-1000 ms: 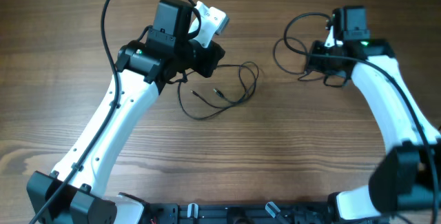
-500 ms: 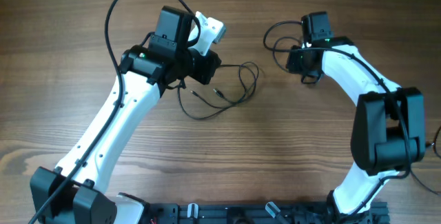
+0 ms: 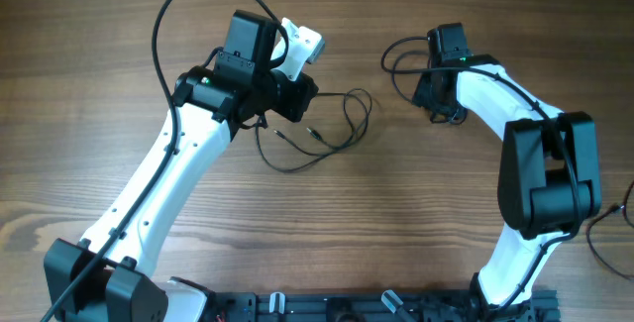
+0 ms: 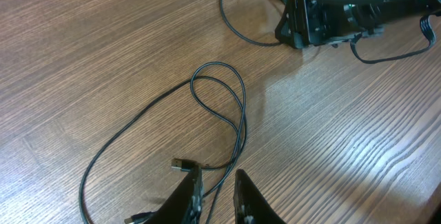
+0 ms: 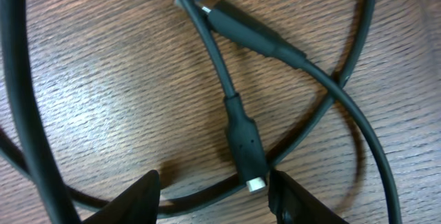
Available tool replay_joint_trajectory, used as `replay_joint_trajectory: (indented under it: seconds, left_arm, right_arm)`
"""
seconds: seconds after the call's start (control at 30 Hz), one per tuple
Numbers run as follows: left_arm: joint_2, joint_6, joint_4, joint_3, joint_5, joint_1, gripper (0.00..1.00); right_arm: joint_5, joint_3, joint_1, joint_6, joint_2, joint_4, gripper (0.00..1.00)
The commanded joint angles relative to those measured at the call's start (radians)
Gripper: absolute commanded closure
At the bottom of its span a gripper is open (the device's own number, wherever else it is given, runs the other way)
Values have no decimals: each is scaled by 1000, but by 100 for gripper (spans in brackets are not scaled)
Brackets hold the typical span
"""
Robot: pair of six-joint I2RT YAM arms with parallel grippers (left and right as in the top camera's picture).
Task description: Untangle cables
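Shows the right gripper [image 5: 217, 200] parted wide and holding nothing, low over the tabletop [image 3: 416, 213]. Places a silver-tipped plug [image 5: 246, 145] of the right cable [image 5: 213, 55] flat on the wood between its fingertips, with further strands of that cable crossing and looping just beyond. Shows the left gripper [image 4: 215, 193] open only narrowly, the gap wider than the left cable [image 4: 242, 114] that lies on the table far below it; not touching. Traces that cable outward through a double loop and a long arc, one plug end far below the fingertips, well apart from the right cable.
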Motion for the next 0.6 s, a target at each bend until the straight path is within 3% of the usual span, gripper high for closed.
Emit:
replay_joint_trajectory:
  seconds: [0.0,0.27,0.37,0.4,0.5,0.57]
  left_arm:
    - [6,24,3,-10,-2,4,83]
    - [6,24,2,-10,-2,4,83]
    - [6,24,1,-10,-2,4,83]
    - [6,24,-1,-10,-2,4,83]
    - [6,24,-11,-10,-2,4,83]
    - [6,24,-16,-10,-2,4,83]
  right_arm:
    - [35,9,-2,12,35,6,45]
    - [38,9,-2,-61,35,85,45]
    - [45,9,-3,-82,35,111,49]
    - [45,9,-3,-86,35,117,53]
    - [45,8,-3,-83,35,117,83]
    - [45,8,-3,-84,35,110,92]
